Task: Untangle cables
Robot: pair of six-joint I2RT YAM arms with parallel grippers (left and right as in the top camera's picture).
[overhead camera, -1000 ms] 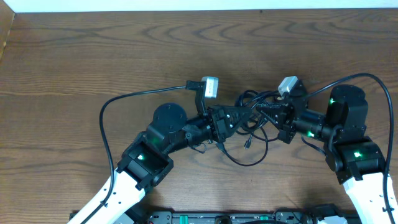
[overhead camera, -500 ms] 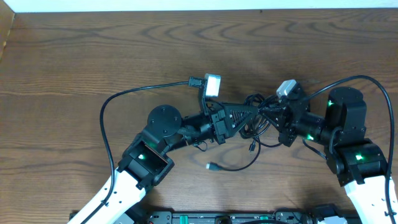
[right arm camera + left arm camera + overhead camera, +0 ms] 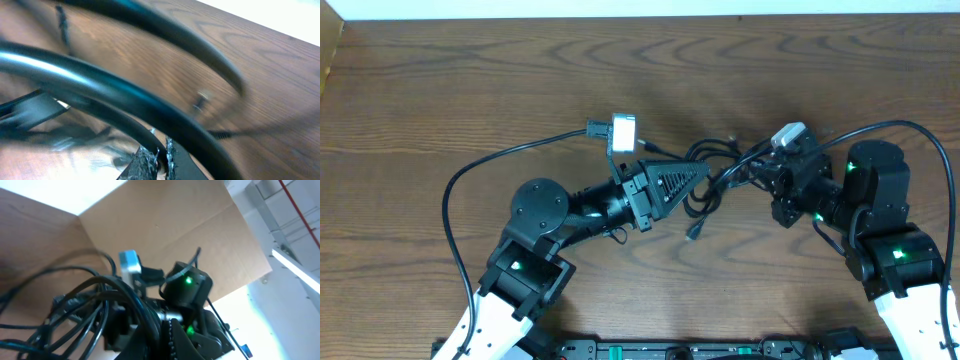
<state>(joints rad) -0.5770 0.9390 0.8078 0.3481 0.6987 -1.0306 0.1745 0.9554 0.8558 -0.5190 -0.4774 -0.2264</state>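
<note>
The cables (image 3: 712, 196) form a black tangle hanging in slack loops between my two grippers above the middle of the wooden table. My left gripper (image 3: 706, 171) is shut on several strands at the tangle's left side. My right gripper (image 3: 750, 177) is shut on a strand at its right side. One loose end with a small plug (image 3: 693, 233) dangles below the tangle. In the left wrist view the cables (image 3: 85, 287) fan out leftward from the left gripper (image 3: 167, 332). In the right wrist view a blurred cable (image 3: 100, 80) runs close across the lens, and the right gripper (image 3: 161, 159) pinches a strand.
The left arm's own thicker cable (image 3: 500, 160) arcs over the table on the left. The right arm's cable (image 3: 910, 125) loops at the right. The table's far edge (image 3: 620, 17) runs along the back. A cardboard wall (image 3: 328, 50) stands at the far left.
My left arm has pulled back to the left with its strands. The tangle has stretched out between the grippers, and the loose end with its plug has swung in the air.
</note>
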